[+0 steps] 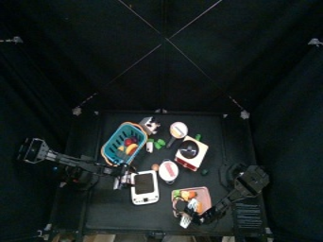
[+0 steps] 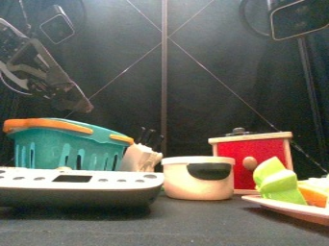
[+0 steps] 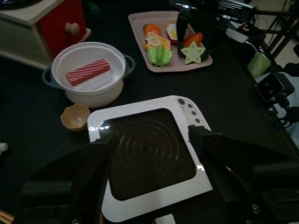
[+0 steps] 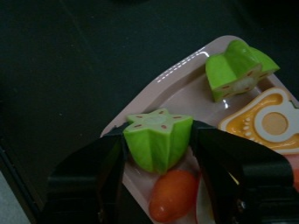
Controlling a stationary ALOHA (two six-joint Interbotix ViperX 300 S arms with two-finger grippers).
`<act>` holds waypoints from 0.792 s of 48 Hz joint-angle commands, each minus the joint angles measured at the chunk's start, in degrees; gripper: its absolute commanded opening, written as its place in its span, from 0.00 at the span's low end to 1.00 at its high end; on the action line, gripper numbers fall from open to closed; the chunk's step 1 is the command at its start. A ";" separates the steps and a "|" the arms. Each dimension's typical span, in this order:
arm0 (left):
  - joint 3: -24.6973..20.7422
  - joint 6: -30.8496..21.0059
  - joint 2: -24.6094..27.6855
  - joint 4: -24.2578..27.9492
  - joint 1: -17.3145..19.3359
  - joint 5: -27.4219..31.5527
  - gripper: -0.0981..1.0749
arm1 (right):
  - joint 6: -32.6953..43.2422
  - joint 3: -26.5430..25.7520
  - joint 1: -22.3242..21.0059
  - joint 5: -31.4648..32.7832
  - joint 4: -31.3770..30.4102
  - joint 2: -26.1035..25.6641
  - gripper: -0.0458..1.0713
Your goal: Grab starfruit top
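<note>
Item: green star-shaped toy starfruit top [image 4: 160,138], lying on a pale pink oblong plastic plate [image 4: 176,79] at the front right of the black table [image 1: 214,132], just beside an orange rounded toy fruit [image 4: 173,195], a fried-egg toy piece [image 4: 272,125] and a second green starfruit piece [image 4: 239,70]. Right gripper [image 4: 160,175]: at the star-shaped piece, jaws closed on it, touching it on either side. Left gripper [image 3: 160,166]: jaws apart, holding nothing, hanging above a white toy cooktop with black top [image 3: 149,153]; resting. Also present: white round open pot with a red slice inside, red and cream toy box [image 2: 251,160], teal and orange basket [image 2: 64,142]. Handling note, as judgement: the grasp looks well aligned; the right gripper should lift straight, keeping the star centred between the jaws, and hold across two opposing flat flanks instead of the ridge points, where the piece could twist out. The orange fruit sits close to one jaw, so a vertical lift is advised to avoid nudging it or tipping the plate rim.
</note>
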 commanded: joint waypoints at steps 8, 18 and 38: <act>-0.70 0.09 -0.18 0.00 0.18 -0.26 0.92 | -0.09 -0.44 0.00 0.88 -0.35 -3.08 0.69; -0.97 0.09 -0.09 0.00 0.18 -0.26 0.92 | -0.09 -0.09 0.44 4.66 -0.79 -5.89 0.64; -2.99 0.26 1.32 0.18 -0.18 -1.41 0.92 | 0.18 2.55 2.81 9.14 -0.44 -10.55 0.64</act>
